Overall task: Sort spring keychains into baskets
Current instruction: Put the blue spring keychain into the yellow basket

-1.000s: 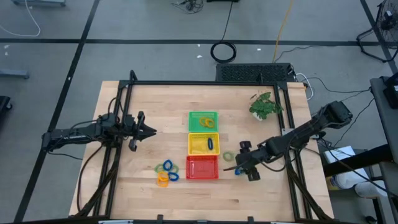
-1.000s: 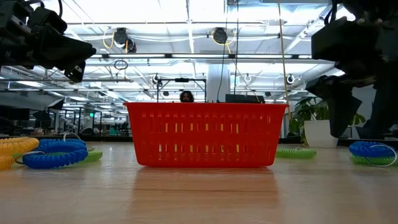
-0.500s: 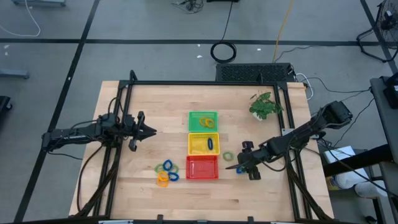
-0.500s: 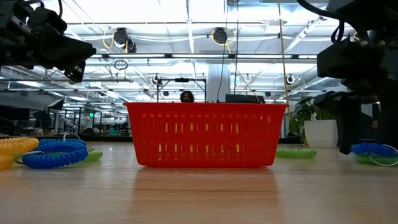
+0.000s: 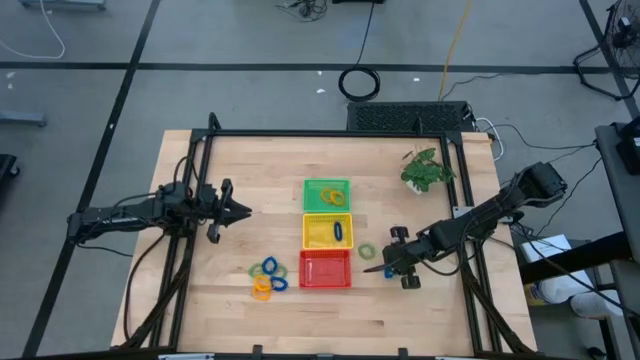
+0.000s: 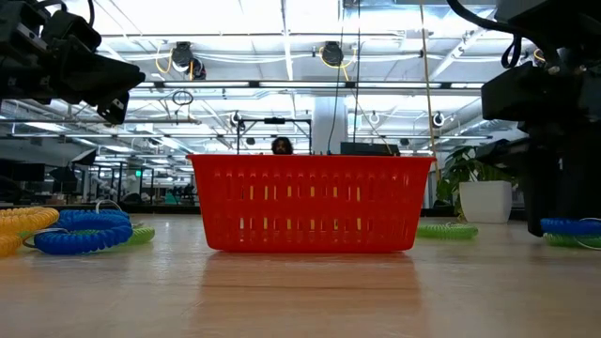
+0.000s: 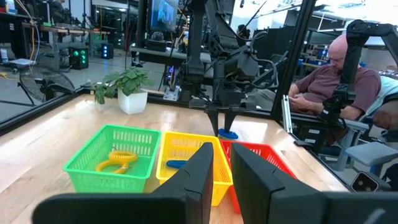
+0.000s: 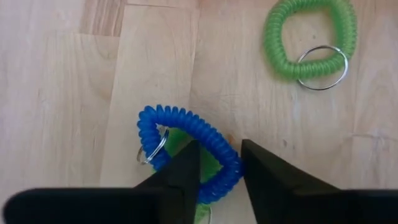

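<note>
Change: the right tool [image 5: 379, 268] has dropped lower and slid a touch away from the red basket [image 5: 326, 269] since a second ago; left arm unchanged
Right tool: low over the tabletop [image 5: 440, 310], just beside the red basket on its plant side, fingers [image 8: 176, 176] slightly apart and straddling one side of a blue keychain [image 8: 189, 149]
Blue keychain: lying flat on a green coil [image 8: 200, 160], not lifted, just off the red basket
Green keychain [image 8: 309, 38]: loose, metal ring attached, close by the blue one
Left tool [image 5: 243, 210]: parked well away from the red basket, off to the side of the green basket [image 5: 327, 194], fingers [image 7: 203, 169] a narrow gap apart, empty
Green basket: farthest in line from the red one, two orange-yellow loops [image 7: 115, 160] inside
Yellow basket [image 5: 327, 231]: touching the red basket, a blue loop [image 5: 339, 230] inside
Loose pile [image 5: 267, 277]: blue, yellow and green coils near the red basket, opposite the right tool
</note>
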